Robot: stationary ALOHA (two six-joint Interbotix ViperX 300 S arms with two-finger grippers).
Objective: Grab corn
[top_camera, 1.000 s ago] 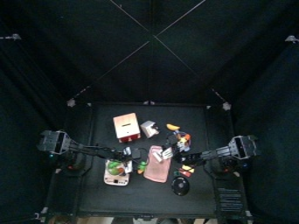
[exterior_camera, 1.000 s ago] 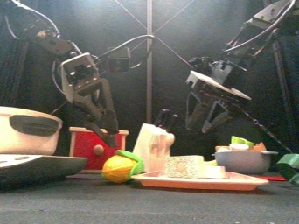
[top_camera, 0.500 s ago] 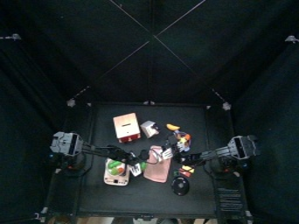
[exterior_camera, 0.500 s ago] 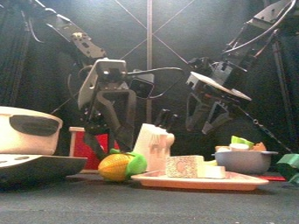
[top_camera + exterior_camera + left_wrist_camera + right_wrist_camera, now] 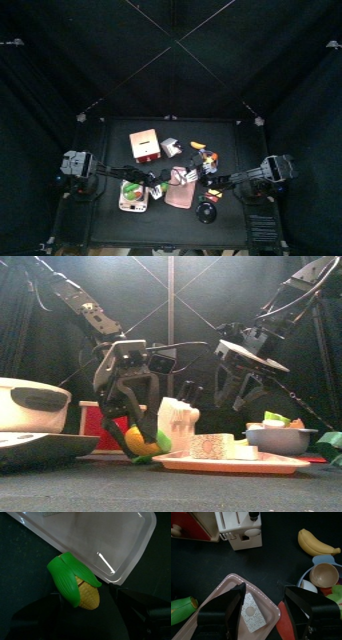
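Black table (image 5: 201, 491): corn (image 5: 77, 587) stubby, yellow, green-husked; left gripper (image 5: 130, 441), right gripper (image 5: 264, 614) jaws spread.

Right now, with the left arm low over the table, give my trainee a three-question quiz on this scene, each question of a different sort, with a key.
1. True or false: the left gripper is already shut on the corn.
2. In the left wrist view, what lies right beside the corn?
A. a banana
B. a plastic tray
C. a bowl
3. One word: in the right wrist view, what colour is the plate beneath the right gripper?

Key
1. False: its jaws stand open, down around the corn, not clamped.
2. B, the plastic tray; the banana and bowl don't show in the left wrist view.
3. Pink.
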